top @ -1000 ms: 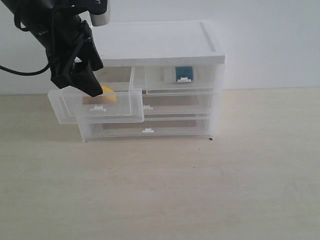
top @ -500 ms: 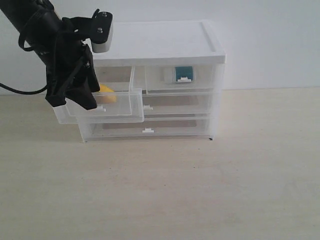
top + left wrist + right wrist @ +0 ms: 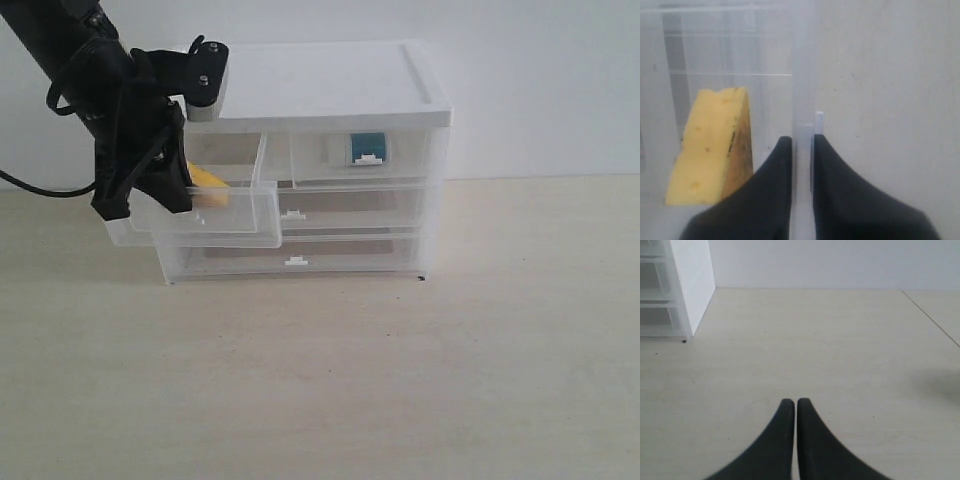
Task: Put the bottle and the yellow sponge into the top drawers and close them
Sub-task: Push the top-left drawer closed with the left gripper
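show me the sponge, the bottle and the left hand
sponge (image 3: 707, 145), left wrist view, its yellow top face
bottle (image 3: 366, 147), exterior view, its teal label
left hand (image 3: 801, 141), left wrist view, midway between the fingertips that pinch the front wall of the drawer (image 3: 802, 75)

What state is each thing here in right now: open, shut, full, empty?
left top drawer: partly pulled out
right top drawer: closed
yellow sponge: lying in the left top drawer
bottle: inside the right top drawer
middle drawer: closed
bottom drawer: closed
left fingers: clamped on the left top drawer's front wall
right fingers: shut, empty, above the table
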Robot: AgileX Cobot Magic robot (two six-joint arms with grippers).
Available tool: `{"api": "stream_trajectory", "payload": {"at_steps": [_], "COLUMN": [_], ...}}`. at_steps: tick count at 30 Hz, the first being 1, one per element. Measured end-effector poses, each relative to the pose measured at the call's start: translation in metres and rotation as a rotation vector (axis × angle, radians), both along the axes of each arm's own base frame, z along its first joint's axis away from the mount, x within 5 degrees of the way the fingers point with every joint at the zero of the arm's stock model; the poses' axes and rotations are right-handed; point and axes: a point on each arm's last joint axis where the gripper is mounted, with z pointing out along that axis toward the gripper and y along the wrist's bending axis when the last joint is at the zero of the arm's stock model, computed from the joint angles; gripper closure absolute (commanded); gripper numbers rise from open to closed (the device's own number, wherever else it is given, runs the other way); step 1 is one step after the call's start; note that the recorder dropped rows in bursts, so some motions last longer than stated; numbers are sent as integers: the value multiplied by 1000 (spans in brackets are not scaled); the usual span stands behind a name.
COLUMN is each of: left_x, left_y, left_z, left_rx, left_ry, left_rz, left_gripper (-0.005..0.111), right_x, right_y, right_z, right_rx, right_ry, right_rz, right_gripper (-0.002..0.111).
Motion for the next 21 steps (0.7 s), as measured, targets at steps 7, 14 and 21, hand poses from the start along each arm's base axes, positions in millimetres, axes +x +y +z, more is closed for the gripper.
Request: {"api": "stream_trajectory", "payload": {"at_steps": [7, 14, 21], "left_x": [4, 10, 21], "left_y": [0, -2, -4], "left_z": [4, 10, 7], "left_rx": [-3, -13, -34], "left_ry": [-44, -98, -179], "left_rz": [-2, 3, 19], "left_gripper": [102, 102, 102], "right_x": [0, 0, 0], "right_y": [0, 0, 0], "right_z": [0, 0, 0], "right_rx": [0, 0, 0], "right_ry": [0, 0, 0], "right_rz": [0, 0, 0], "right_gripper": [108, 108, 108]}}
